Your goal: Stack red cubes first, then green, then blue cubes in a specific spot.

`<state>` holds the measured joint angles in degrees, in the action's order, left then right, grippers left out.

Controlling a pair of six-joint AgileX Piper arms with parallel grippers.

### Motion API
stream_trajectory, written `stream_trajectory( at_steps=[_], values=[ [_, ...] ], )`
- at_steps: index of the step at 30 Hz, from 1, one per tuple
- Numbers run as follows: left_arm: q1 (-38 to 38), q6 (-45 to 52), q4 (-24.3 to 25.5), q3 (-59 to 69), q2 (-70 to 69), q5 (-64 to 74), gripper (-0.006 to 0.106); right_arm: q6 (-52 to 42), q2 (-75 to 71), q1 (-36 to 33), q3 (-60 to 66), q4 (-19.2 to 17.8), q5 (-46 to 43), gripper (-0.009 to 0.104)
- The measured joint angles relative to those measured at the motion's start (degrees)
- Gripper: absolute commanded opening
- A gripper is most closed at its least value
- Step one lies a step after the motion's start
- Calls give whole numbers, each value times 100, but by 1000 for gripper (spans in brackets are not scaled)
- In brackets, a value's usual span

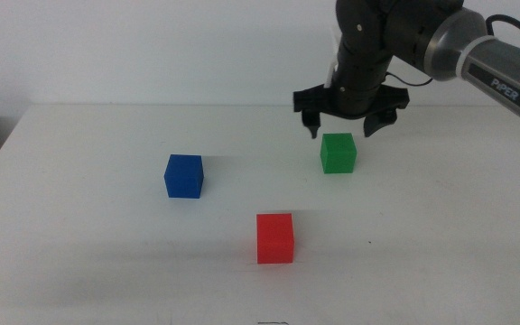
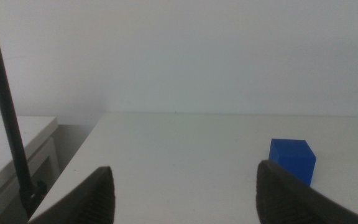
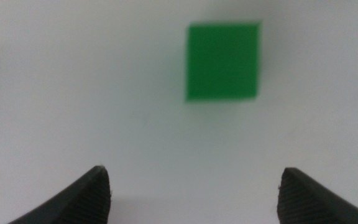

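The right arm reaches in from the right, its claw point(image 1: 342, 125) pointing down above the worktop point(image 1: 106, 244), jaws spread wide and empty. The left claw point(image 2: 185, 186) waits raised at the near left edge, jaws apart.

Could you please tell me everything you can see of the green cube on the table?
The green cube is a small, plain, matte block with sharp edges, of the same size as the red and blue ones. It sits flat and upright on the white table, alone, to the right of the other two and farther back. Nothing grips or touches it: the right gripper hovers just above and behind it with fingers spread. The right wrist view shows its square top face, somewhat blurred.
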<state>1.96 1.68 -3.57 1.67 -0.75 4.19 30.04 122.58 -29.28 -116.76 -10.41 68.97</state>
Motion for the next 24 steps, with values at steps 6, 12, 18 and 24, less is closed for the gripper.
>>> stream_trajectory(
  at_steps=[6,12,18,24],
  values=[
    [0,0,0,0,0,0,75,-413,698,392,-767,-42,11,94],
    [0,0,0,0,0,0,75,-735,1287,479,-1152,-42,-220,94],
    [0,0,0,0,0,0,75,-834,1640,484,-1159,-98,-734,91],
    [0,0,0,0,0,0,75,-845,1876,497,-1171,-170,-824,50]
  ],
)
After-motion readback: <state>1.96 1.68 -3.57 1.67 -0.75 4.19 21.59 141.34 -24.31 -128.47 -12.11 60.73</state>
